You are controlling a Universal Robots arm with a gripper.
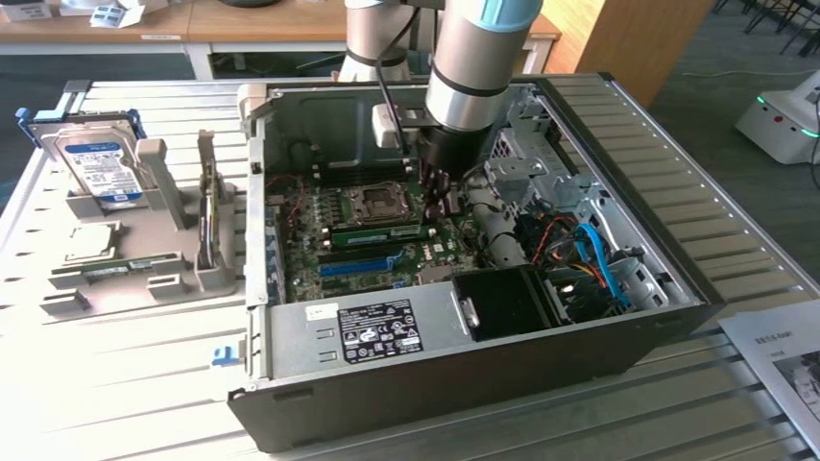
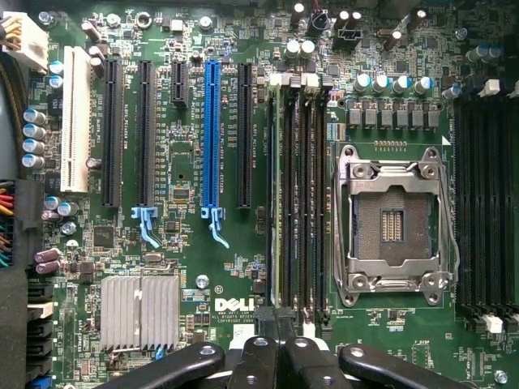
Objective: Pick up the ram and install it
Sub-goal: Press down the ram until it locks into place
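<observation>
1. I am reaching my arm down into the open computer case [image 1: 666, 288], which is lying on its side on the slatted surface [image 1: 129, 384].
2. My hand [image 2: 277, 344] is hanging low over the motherboard [image 2: 186, 267], near its middle. In the exterior view it [image 1: 436, 182] is sitting just beside the empty processor socket [image 1: 380, 200].
3. My fingers [image 2: 251, 356] are pressing together, with no gap showing between the tips. I am not pinching anything that I can make out.
4. The ram [image 1: 379, 233] is standing on edge in a memory slot right next to the processor socket [image 2: 393, 223] — a thin green stick. In the wrist view it is showing only its narrow top edge [image 2: 275, 194].
5. My fingertips are lining up with one end of the ram. Whether they are touching it I cannot tell.
6. The blue slot strip [image 2: 212, 138] is lying parallel to the ram on the side away from the socket, with one black slot between them.
7. Outside the case, toward the exterior view's left, a blue-labelled hard drive [image 1: 100, 163] is leaning in a grey holder [image 1: 154, 182] — well apart from my hand.
</observation>
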